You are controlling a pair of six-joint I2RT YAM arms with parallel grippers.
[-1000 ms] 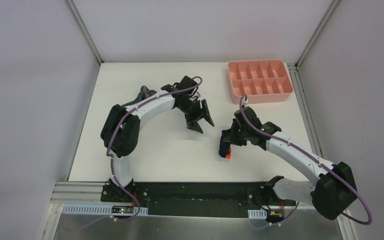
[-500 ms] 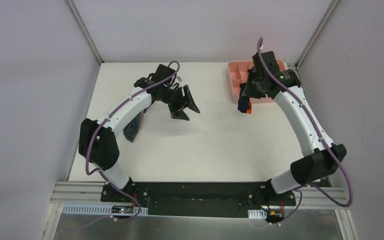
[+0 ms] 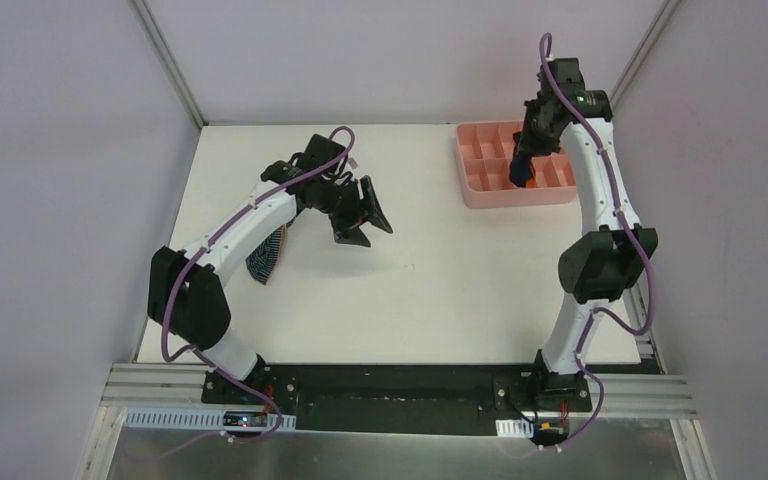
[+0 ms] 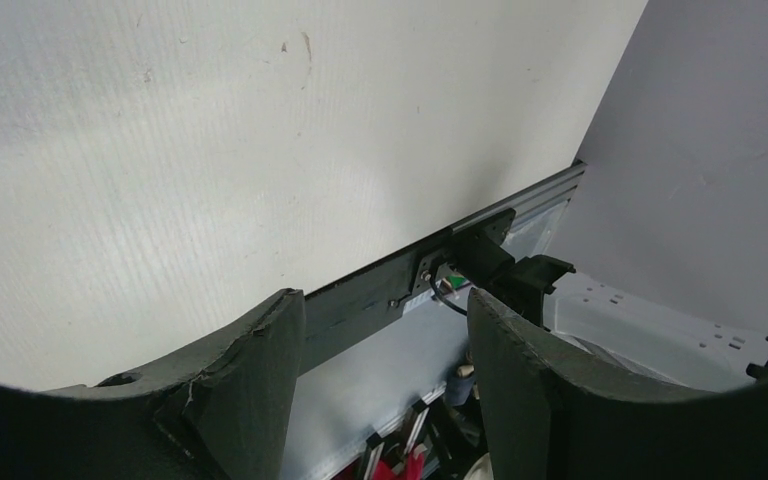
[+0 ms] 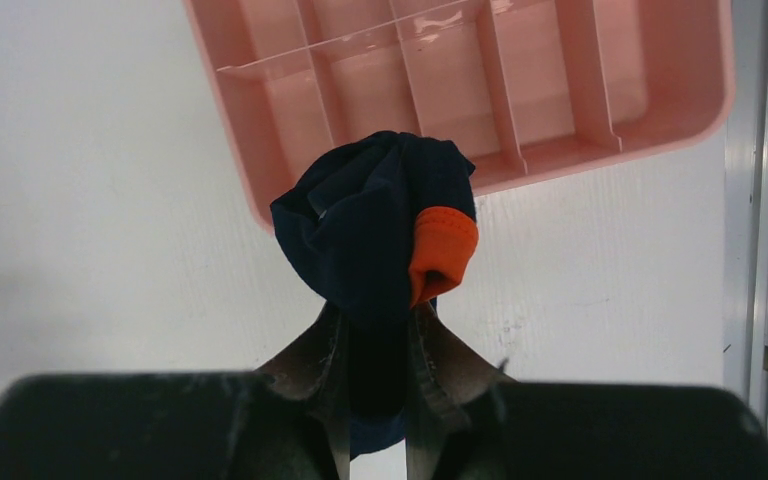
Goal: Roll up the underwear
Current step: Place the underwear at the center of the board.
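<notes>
Fingers (image 5: pixel 305 375) hide part of the navy underwear (image 5: pixel 370 235).

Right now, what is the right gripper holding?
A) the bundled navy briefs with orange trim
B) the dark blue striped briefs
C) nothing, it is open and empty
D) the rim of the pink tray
A: the right wrist view shows the right gripper clamped on the bundled navy briefs with orange trim, above the pink compartment tray. The striped briefs lie far off from it.
</notes>
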